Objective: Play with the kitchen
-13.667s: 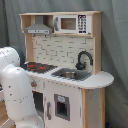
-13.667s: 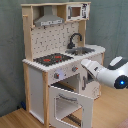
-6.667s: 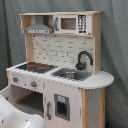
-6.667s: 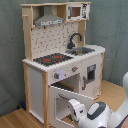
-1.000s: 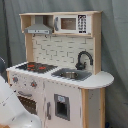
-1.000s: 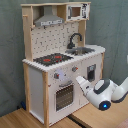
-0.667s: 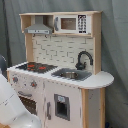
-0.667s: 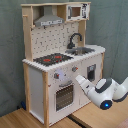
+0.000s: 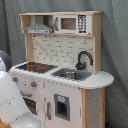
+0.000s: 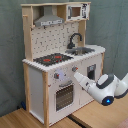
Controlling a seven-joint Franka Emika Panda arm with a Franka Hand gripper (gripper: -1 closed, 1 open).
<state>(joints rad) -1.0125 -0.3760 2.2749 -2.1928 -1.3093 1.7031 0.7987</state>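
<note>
1. Compared with 6.7 s ago, the oven door (image 10: 65, 96) is no longer swung open but stands shut against the front, and the arm (image 10: 102, 87) has come down to just below knob height.
2. Gripper (image 10: 76, 75): in the second exterior view its tip sits at the kitchen front, just below the right knob (image 10: 74, 69). Whether the fingers are spread or pressed together cannot be told, nor whether the tip touches the panel.
3. In the first exterior view the gripper is hidden; only a white arm body (image 9: 11, 102) fills the near left corner, cut off by the frame edge and covering the lower part of the oven side.
4. The kitchen (image 10: 55, 57) stands on a wooden floor (image 10: 20, 120) against a grey backdrop (image 10: 117, 30); in the second exterior view it fills the centre and left.
5. Sink (image 9: 71, 75): a metal basin set in the counter beside the black faucet (image 9: 83, 59). Contents cannot be made out.
6. Stovetop (image 9: 36, 66): black with red rings, on the first exterior view's left of the sink.
7. Microwave (image 9: 71, 23): top shelf, door shut, interior not visible. Grey hood (image 9: 38, 29) sits beside it.
8. The cabinet door (image 9: 61, 106) under the sink is shut.
</note>
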